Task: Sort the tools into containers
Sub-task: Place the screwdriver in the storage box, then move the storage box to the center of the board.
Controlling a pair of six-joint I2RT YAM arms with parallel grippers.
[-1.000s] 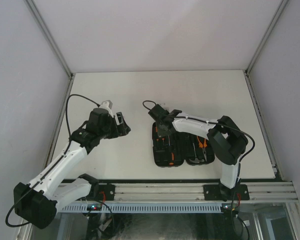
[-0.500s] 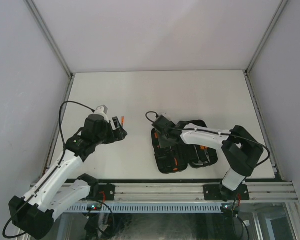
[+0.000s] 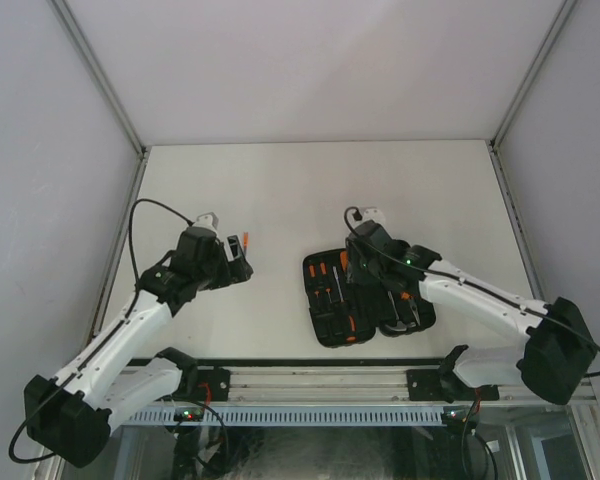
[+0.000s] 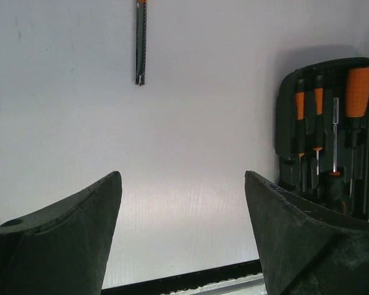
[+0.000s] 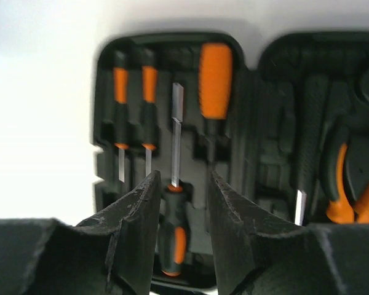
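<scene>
The black tool case (image 3: pixel 330 325) lies open on the table in front of the right arm. Its left half (image 5: pixel 107 92) holds several orange-and-black screwdrivers (image 5: pixel 215 80); the pliers (image 5: pixel 350 190) rest in its right half. My right gripper (image 5: pixel 183 178) hovers open over one screwdriver (image 5: pixel 175 230) lying in a slot, with a gap on both sides. A thin loose screwdriver (image 4: pixel 140 43) lies on the bare table left of the case, just beyond my left gripper (image 4: pixel 181 175), which is open and empty. In the top view this screwdriver (image 3: pixel 248 240) shows by the left gripper (image 3: pixel 238 260).
The white table (image 3: pixel 310 190) is walled on three sides by grey panels. A black strip and a metal rail (image 3: pixel 340 380) run along its near edge, just behind the left fingers (image 4: pixel 67 233). The case's left rim (image 4: pixel 283 123) shows at the right of the left wrist view.
The right gripper has opened over a screwdriver in the case and its arm has swung right. The case has turned slightly. The left gripper drew back, uncovering the loose screwdriver.
</scene>
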